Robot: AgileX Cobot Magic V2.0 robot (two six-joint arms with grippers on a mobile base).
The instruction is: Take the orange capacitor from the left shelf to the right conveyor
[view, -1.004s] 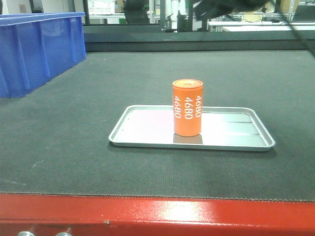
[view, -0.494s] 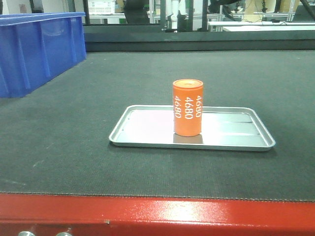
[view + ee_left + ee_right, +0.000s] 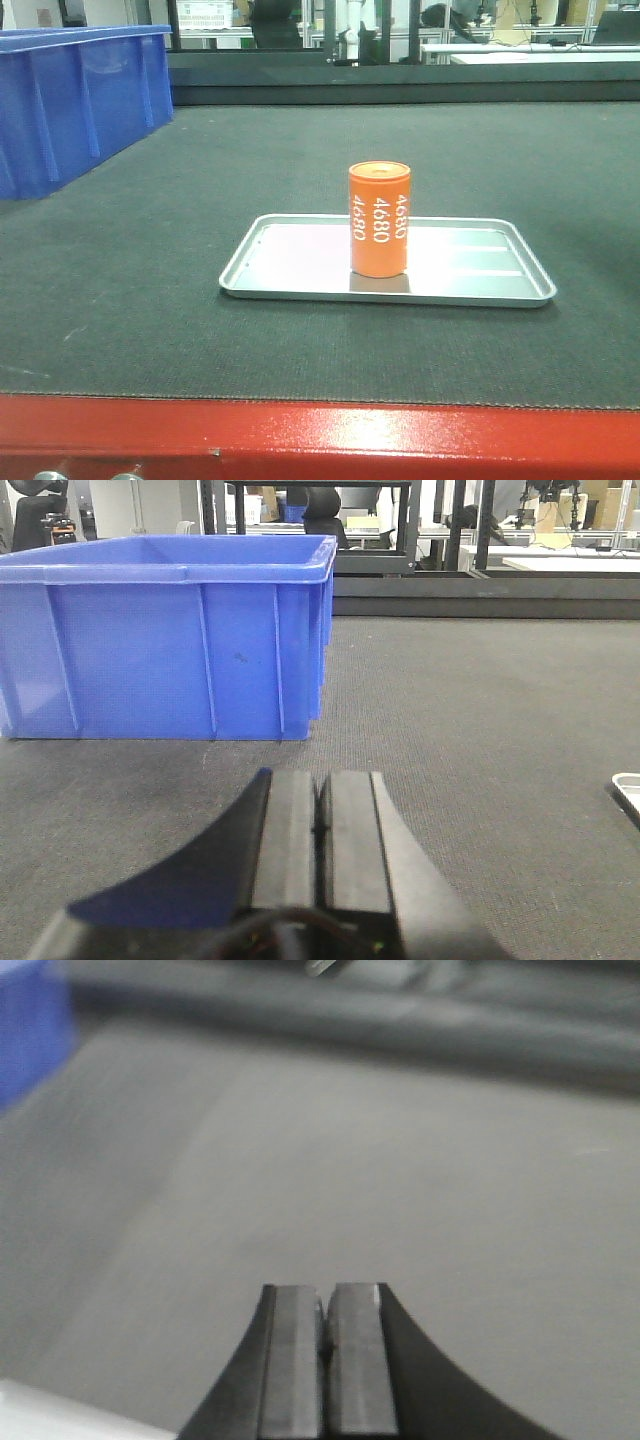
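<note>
Capacitor set on the conveyor; task judged done.

Front view: one capacitor [image 3: 379, 219] is seen upright in one tray [image 3: 300, 284] on the conveyor [image 3: 150, 280], beside one bin [image 3: 70, 100]. Left wrist: the left hand [image 3: 320, 810] is pressed closed, empty. Right wrist: the right hand [image 3: 323, 1325] is likewise closed, empty.

Metal-framed workbenches [image 3: 520, 50] line the bright room's far side.

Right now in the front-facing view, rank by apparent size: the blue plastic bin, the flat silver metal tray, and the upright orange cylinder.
1. Flat silver metal tray
2. Blue plastic bin, cropped by the frame, so tray versus bin is unsure
3. Upright orange cylinder, clearly smallest
</note>
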